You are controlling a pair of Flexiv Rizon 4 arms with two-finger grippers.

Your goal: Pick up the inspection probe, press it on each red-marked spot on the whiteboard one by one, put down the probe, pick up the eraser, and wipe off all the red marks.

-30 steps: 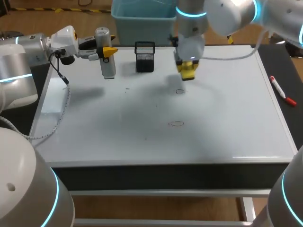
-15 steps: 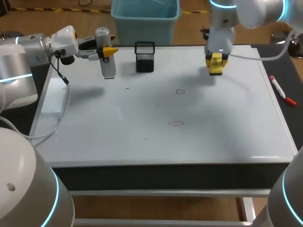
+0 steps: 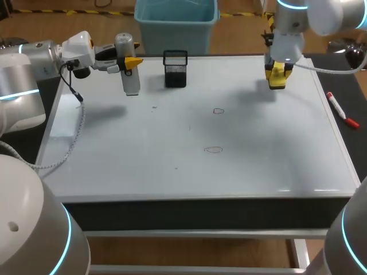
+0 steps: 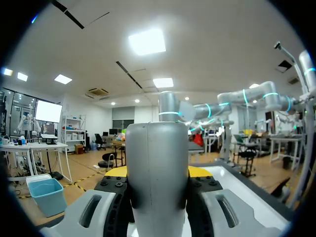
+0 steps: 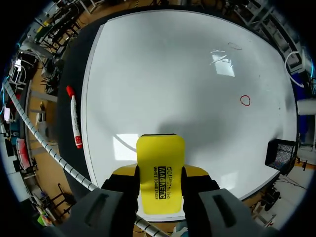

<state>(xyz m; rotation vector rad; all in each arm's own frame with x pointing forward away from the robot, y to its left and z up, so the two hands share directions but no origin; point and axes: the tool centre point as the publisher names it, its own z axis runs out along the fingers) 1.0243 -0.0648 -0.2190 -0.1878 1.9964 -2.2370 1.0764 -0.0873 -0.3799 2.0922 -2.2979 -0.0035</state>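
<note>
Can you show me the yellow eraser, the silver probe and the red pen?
eraser (image 5: 160, 170): right wrist view, on the middle of its yellow face.
probe (image 4: 157, 168): left wrist view, on its grey body.
red pen (image 3: 338, 107): head view, on its white barrel.

The whiteboard (image 3: 258, 149) looks smooth and glossy, the probe (image 4: 157, 173) matt silvery metal.

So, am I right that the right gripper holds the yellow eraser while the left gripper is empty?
Not quite: the left gripper is shut on the grey probe, as the left wrist view shows. The right gripper does hold the yellow eraser.
</note>
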